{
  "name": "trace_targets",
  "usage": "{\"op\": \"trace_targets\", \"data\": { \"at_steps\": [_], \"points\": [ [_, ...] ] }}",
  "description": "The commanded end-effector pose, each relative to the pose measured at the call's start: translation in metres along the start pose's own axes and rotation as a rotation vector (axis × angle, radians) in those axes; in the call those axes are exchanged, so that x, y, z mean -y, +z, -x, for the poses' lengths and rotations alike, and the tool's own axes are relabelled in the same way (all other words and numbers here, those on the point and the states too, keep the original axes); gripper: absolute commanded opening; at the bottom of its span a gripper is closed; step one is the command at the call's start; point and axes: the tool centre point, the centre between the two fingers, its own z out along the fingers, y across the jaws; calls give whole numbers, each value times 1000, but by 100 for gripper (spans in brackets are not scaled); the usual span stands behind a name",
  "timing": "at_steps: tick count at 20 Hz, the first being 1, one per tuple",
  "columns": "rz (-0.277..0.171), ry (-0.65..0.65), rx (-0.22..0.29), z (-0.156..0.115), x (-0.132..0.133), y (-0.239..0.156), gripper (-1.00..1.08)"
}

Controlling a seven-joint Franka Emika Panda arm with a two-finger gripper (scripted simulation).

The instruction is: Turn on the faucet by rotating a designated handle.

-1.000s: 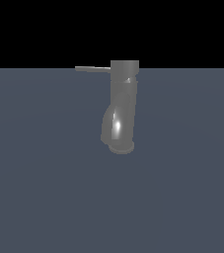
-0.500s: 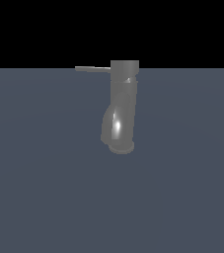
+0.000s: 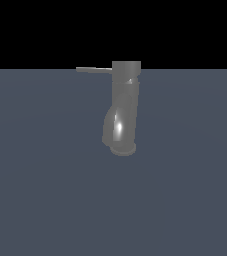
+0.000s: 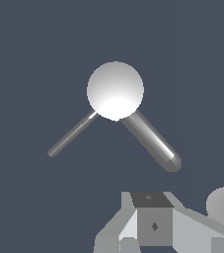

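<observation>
Handle (image 3: 94,69): thin flat grey lever, projecting level from the top of the faucet (image 3: 122,107) toward the exterior view's left. In the wrist view the handle (image 4: 72,133) is the slimmer of two bars leaving the bright round cap of the faucet (image 4: 115,90); the thicker bar is the spout, seen from above. Handle and spout spread apart at a wide angle.

Faucet stands upright on the flat grey bench (image 3: 45,190), spout curving down to a round rim at its foot. Nothing else on the bench in either view.

Step in hand, as judged: approach. The handle is untouched and the arm does not appear in the exterior view at all, so the claw sits above the faucet, looking down, well apart from the lever.

Claw (image 4: 150,232): the fingers show at the bottom frame edge with their tip end in view; the roots are cut off. Cannot tell whether it is spread or closed. It holds nothing visible and touches nothing.

Next move, as judged: descend beside the outer end of the handle, clear of the cap and spout, then push the lever sideways around the faucet's axis. Contact near the tip gives more leverage; the thin bar could slip past a finger.
</observation>
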Motion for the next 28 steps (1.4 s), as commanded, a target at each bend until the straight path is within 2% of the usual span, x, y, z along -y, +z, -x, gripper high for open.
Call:
{"op": "trace_targets", "data": {
  "at_steps": [1, 14, 28],
  "points": [
    [1, 64, 2, -5, 12, 9, -100],
    [14, 388, -8, -26, 68, 62, -100],
    [23, 710, -54, -42, 120, 124, -100]
  ]
}}
